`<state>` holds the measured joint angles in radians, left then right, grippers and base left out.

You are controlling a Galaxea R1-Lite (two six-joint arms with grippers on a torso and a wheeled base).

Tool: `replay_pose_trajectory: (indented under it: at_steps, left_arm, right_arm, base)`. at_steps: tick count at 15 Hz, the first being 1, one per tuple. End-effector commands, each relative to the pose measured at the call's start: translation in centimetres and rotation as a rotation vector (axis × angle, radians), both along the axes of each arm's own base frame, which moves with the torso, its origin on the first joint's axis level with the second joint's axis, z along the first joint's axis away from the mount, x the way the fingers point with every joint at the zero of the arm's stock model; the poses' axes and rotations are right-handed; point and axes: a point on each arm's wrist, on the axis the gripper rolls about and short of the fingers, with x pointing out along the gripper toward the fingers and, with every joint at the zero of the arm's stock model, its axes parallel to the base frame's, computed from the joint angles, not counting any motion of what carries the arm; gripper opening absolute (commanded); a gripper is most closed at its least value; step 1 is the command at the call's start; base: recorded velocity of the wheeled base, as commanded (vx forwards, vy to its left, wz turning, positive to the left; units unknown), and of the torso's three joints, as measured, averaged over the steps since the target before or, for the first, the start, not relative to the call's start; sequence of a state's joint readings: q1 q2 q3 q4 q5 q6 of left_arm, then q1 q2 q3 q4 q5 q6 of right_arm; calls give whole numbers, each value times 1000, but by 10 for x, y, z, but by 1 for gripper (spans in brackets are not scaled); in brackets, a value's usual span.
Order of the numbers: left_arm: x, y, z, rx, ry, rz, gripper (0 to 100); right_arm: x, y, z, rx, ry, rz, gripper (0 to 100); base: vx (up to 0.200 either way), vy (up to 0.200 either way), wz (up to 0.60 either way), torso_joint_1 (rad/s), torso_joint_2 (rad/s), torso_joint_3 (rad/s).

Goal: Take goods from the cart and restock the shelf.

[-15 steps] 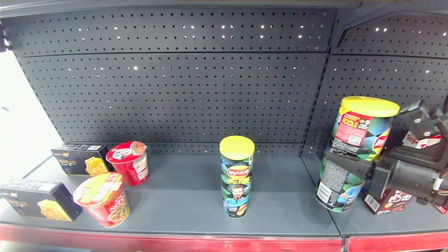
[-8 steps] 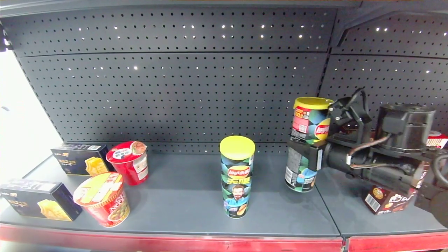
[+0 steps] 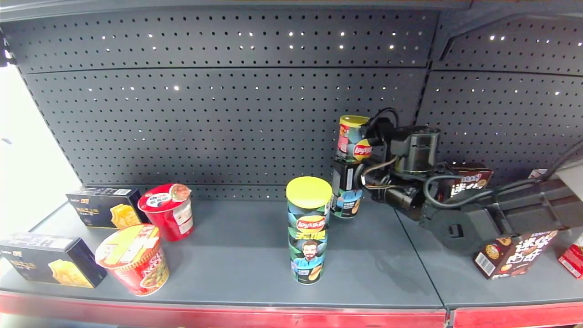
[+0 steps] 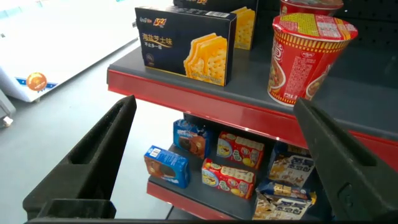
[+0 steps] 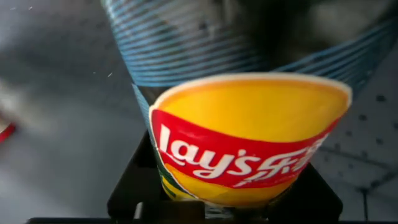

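Your right gripper [image 3: 347, 178] pinches 1 chip can [image 3: 353, 146], upright near the back of the shelf [image 3: 237, 255], behind the other can [image 3: 309, 228]. This looks like the placing step: lower it flat, then let go. Your left gripper [image 4: 214, 102] is spread.

We're seeing matt, dark painted metal on the shelf [image 3: 237, 273] and its perforated back panel [image 3: 205, 127]. The chip can [image 3: 353, 146] is glossy printed card, its lid [image 3: 353, 120] smooth yellow plastic; the front cracker box [image 3: 50, 262] looks like satin cardboard.
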<state>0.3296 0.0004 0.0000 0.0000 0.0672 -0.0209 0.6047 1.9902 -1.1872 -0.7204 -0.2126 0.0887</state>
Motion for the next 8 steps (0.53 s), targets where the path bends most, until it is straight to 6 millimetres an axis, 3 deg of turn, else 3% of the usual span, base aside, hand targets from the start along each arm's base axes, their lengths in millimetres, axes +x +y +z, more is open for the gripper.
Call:
replay_pose_trajectory:
  at_steps: [1, 8]
  left_arm:
    - [0, 0, 0, 0, -2, 0, 100]
    - [0, 0, 0, 0, -1, 0, 100]
  right_arm:
    - [25, 15, -23, -13, 13, -41, 0]
    - [47, 37, -43, -1, -15, -76, 0]
  base:
    - [0, 0, 0, 0, 0, 0]
    - [0, 0, 0, 0, 0, 0]
